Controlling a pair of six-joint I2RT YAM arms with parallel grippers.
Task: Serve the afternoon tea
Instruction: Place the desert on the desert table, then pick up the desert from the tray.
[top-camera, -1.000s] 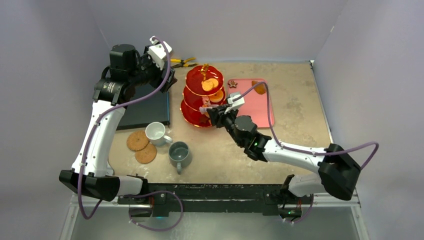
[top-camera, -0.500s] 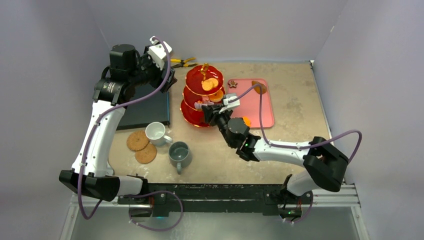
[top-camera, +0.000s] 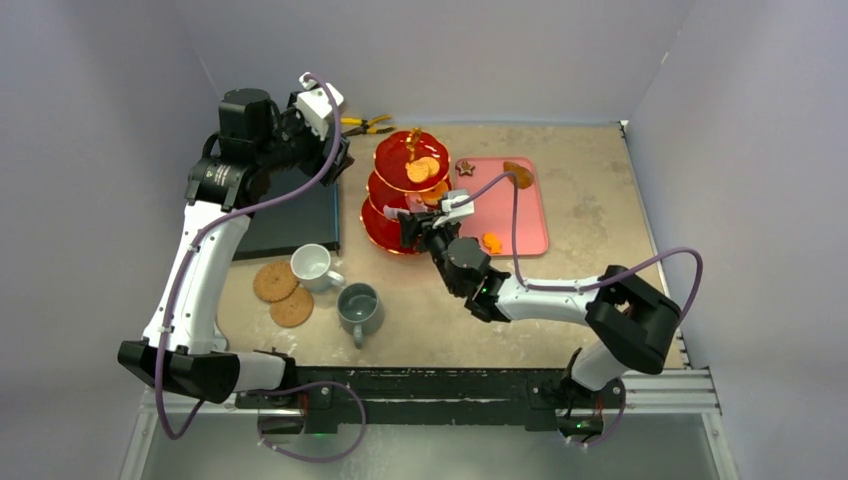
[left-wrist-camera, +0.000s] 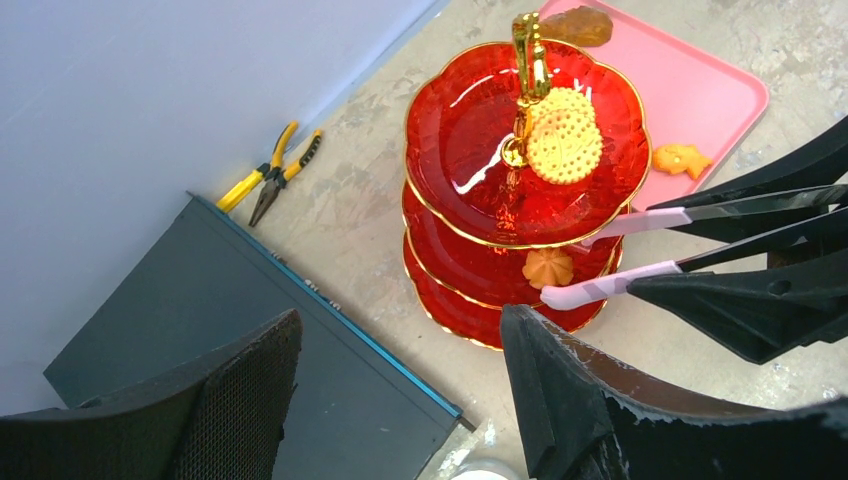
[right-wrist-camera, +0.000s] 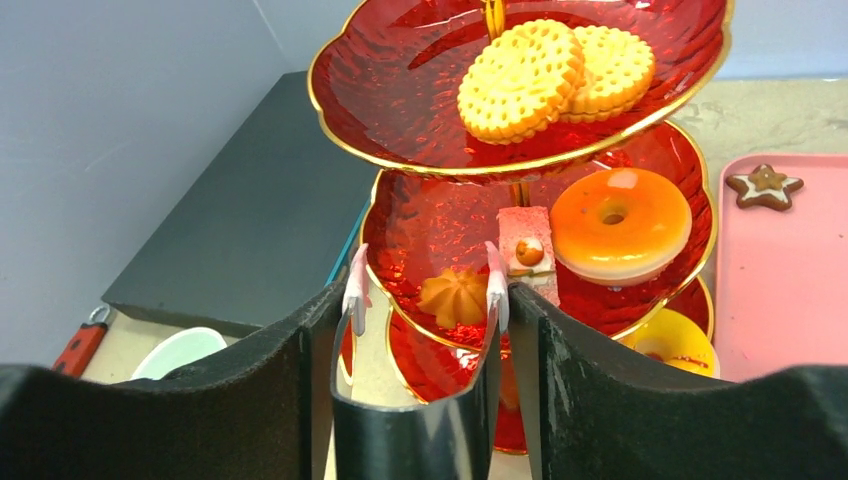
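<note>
The red three-tier stand (top-camera: 383, 222) with its gold handle stands at the table's middle back. Two round biscuits (right-wrist-camera: 555, 75) lie on its top tier. An orange doughnut (right-wrist-camera: 620, 225), a pink cake slice (right-wrist-camera: 525, 250) and a swirl biscuit (right-wrist-camera: 455, 297) lie on the middle tier. My right gripper (right-wrist-camera: 428, 300) (top-camera: 420, 228) is opening while holding metal tongs (right-wrist-camera: 410, 420). Their pink tips (right-wrist-camera: 355, 290) stand apart on either side of the swirl biscuit, not pinching it. My left gripper (left-wrist-camera: 400, 320) (top-camera: 338, 158) hangs open and empty above the dark slab. The white mug (top-camera: 313, 265), grey mug (top-camera: 358, 307) and two cork coasters (top-camera: 275, 282) sit front left.
A pink tray (top-camera: 525, 215) right of the stand holds a star cookie (top-camera: 465, 167), a brown pastry (top-camera: 518, 172) and an orange fish biscuit (top-camera: 491, 242). Yellow-handled pliers (top-camera: 365, 125) lie by the back wall. The dark slab (top-camera: 290, 215) lies left of the stand.
My right arm has reached further left to the stand's middle tier, and the tongs have spread, leaving the swirl biscuit lying there. The left arm has not moved.
</note>
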